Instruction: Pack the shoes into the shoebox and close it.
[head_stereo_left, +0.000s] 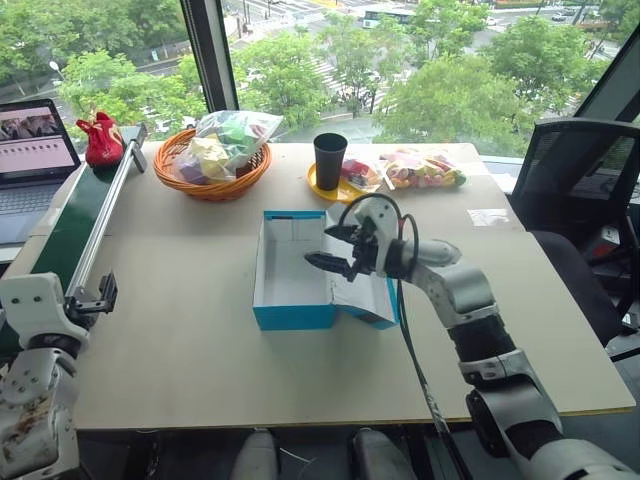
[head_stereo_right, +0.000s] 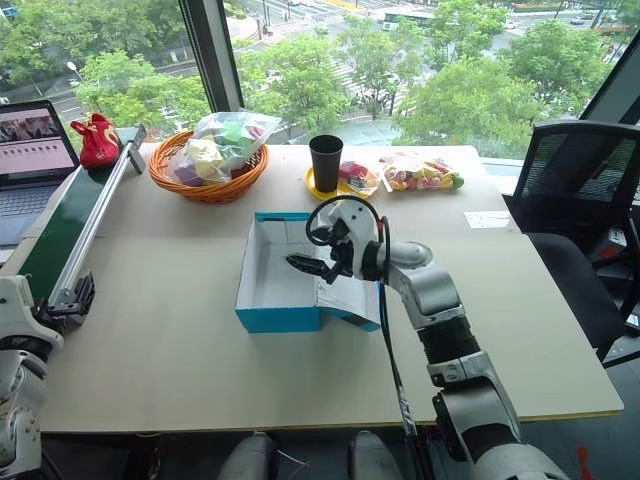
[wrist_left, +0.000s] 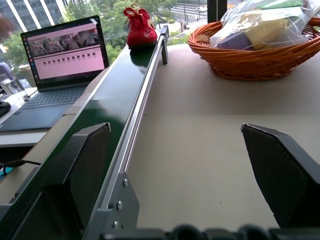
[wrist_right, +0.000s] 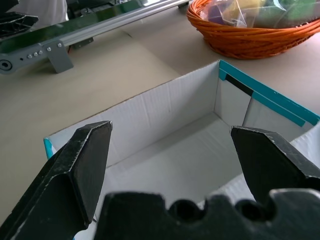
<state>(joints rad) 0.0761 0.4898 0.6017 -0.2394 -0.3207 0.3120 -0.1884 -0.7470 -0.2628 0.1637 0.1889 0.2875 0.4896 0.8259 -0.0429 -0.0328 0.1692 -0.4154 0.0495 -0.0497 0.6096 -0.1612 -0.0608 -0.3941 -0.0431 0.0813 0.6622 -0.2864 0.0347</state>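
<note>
The shoebox (head_stereo_left: 290, 285) lies open in the middle of the table, bright blue outside and white and empty inside, with its lid (head_stereo_left: 365, 297) folded out on the right side. My right gripper (head_stereo_left: 328, 248) hovers open over the box's right part, with the box interior (wrist_right: 190, 165) seen between its fingers. The red shoes (head_stereo_left: 100, 140) sit together at the far end of the green conveyor (head_stereo_left: 75, 215) at the table's left edge. My left gripper (head_stereo_left: 95, 295) is open and empty at the conveyor's near end, and looks along its rail toward the shoes (wrist_left: 140, 27).
An orange woven basket (head_stereo_left: 212, 165) with clear bags stands behind the box. A black cup (head_stereo_left: 330, 160) on a yellow saucer and snack bags (head_stereo_left: 420, 168) lie at the back right. A laptop (head_stereo_left: 35, 150) sits left of the conveyor, and an office chair (head_stereo_left: 575, 190) on the right.
</note>
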